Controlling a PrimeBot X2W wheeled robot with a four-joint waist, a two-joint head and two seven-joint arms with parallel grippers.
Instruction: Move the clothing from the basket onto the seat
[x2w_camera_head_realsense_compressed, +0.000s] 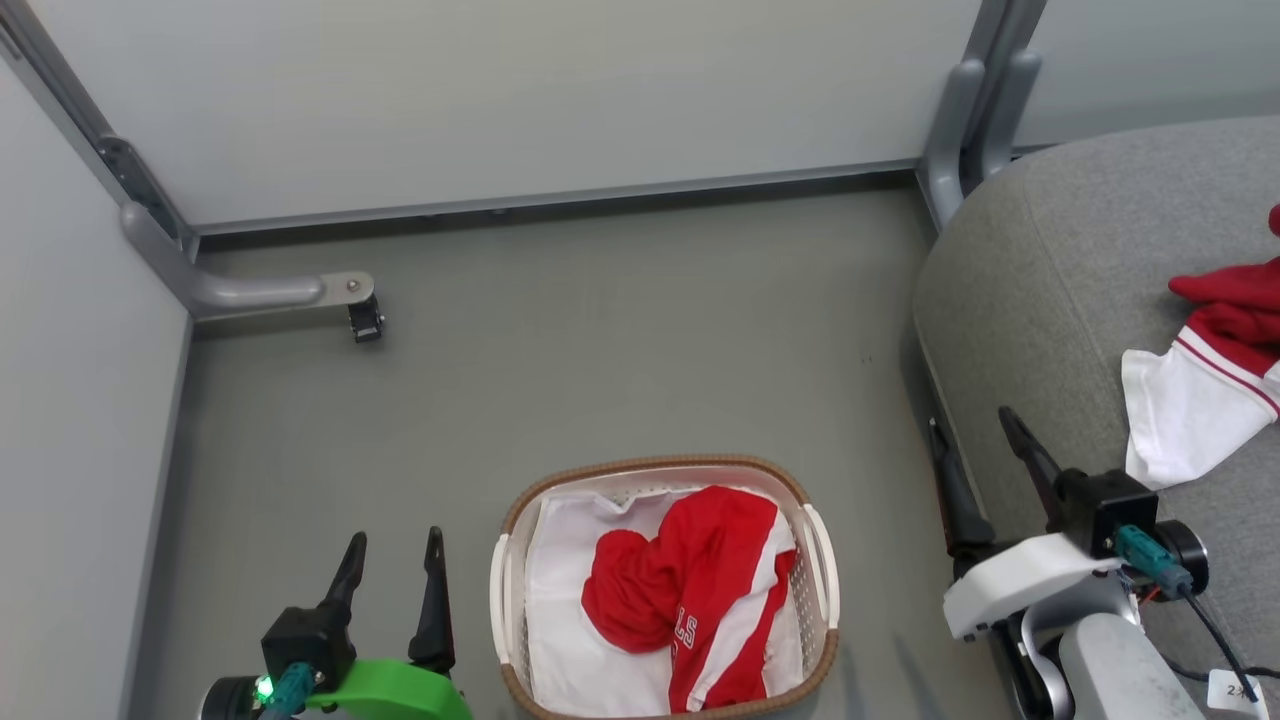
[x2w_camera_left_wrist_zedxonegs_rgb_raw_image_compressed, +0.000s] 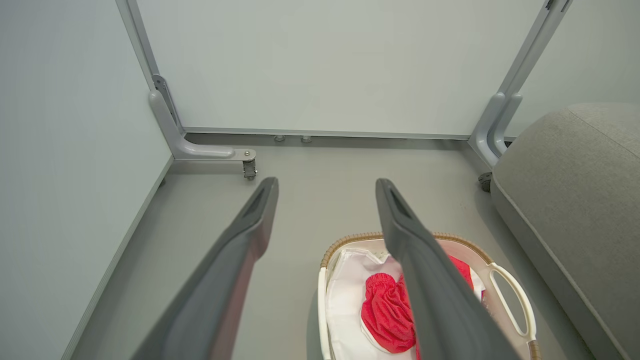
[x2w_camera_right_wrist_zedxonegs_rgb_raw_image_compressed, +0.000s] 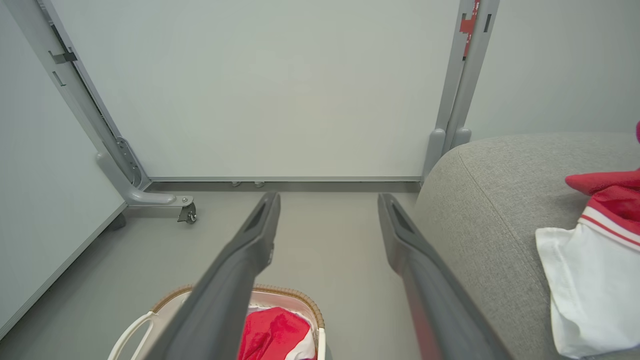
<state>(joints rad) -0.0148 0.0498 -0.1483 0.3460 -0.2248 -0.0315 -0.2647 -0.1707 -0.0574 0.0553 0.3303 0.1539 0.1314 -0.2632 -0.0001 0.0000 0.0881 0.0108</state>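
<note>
Risk: left tool (x2w_camera_head_realsense_compressed: 396, 538) and right tool (x2w_camera_head_realsense_compressed: 969, 420), both spread empty, may snag white liner cloth (x2w_camera_head_realsense_compressed: 560, 600) with red white-striped jersey (x2w_camera_head_realsense_compressed: 690, 580) in oval white basket (x2w_camera_head_realsense_compressed: 650, 466).

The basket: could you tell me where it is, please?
In the head view the basket sits on the floor, bottom centre, between the left gripper and right gripper, left of the seat.

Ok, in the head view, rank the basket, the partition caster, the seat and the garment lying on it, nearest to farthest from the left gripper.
1. Basket, just right of the left gripper.
2. Partition caster, ahead on the floor.
3. Seat, far right.
4. Red-and-white garment, farther right on the seat.
</note>
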